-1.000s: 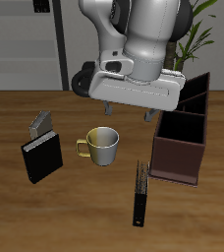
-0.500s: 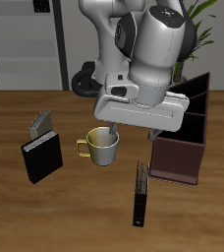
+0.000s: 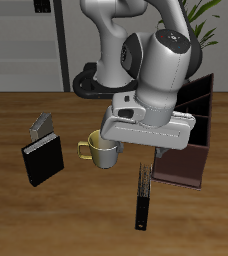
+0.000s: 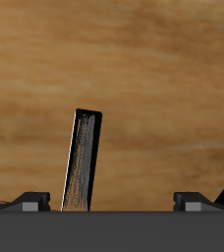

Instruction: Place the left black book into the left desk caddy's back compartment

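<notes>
The left black book [image 3: 142, 197] lies on the table near the front edge, slim and long, with its speckled grey page edge up. It also shows in the wrist view [image 4: 81, 160], apart from both fingers. My gripper [image 3: 138, 150] hangs open and empty above the book's far end; in the wrist view [image 4: 114, 202] its fingertips [image 4: 30, 202] stand wide apart. The left desk caddy [image 3: 181, 165] is a long maroon box beside the book. Its back compartment [image 3: 202, 92] is at the far end, partly hidden by my arm.
A cream mug [image 3: 104, 150] with a yellow handle stands just behind my gripper. A thicker black book [image 3: 42, 158] with a small grey-white book [image 3: 41, 125] lies farther off beside the mug. A plant [image 3: 201, 30] and shelving stand behind the table.
My arm has come down and toward the table's front edge, bringing the open gripper closer over the slim black book. The objects on the table have not moved.
</notes>
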You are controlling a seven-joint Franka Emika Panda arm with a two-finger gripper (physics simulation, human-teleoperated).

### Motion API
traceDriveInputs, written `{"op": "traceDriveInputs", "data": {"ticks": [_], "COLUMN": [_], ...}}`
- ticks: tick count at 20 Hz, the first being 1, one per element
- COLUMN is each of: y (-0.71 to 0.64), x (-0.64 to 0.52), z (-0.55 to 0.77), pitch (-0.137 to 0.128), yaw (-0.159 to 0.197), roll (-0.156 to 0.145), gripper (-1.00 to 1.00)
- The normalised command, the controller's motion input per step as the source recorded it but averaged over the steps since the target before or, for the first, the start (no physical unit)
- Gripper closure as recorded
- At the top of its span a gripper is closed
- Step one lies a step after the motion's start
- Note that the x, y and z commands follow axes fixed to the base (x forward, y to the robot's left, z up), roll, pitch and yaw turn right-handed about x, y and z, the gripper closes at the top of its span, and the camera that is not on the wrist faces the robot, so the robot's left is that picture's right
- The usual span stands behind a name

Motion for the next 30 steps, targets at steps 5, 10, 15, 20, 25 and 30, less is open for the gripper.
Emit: {"op": "traceDriveInputs", "data": {"ticks": [5,10,15,20,25,30], "y": [0.06,0.05,0.06,-0.04,0.04,0.06], "x": [0.09,0.06,0.07,0.10,0.04,0.02], "z": [-0.40,-0.28,-0.38,-0.41,-0.23,-0.05], "pitch": [0.011,0.002,0.033,0.047,0.024,0.000], "yaw": [0.002,-0.002,-0.015,-0.022,-0.007,-0.011], "roll": [0.005,0.014,0.008,-0.003,0.025,0.009], "gripper": [-1.00,-1.00,-1.00,-1.00,1.00,1.00]}}
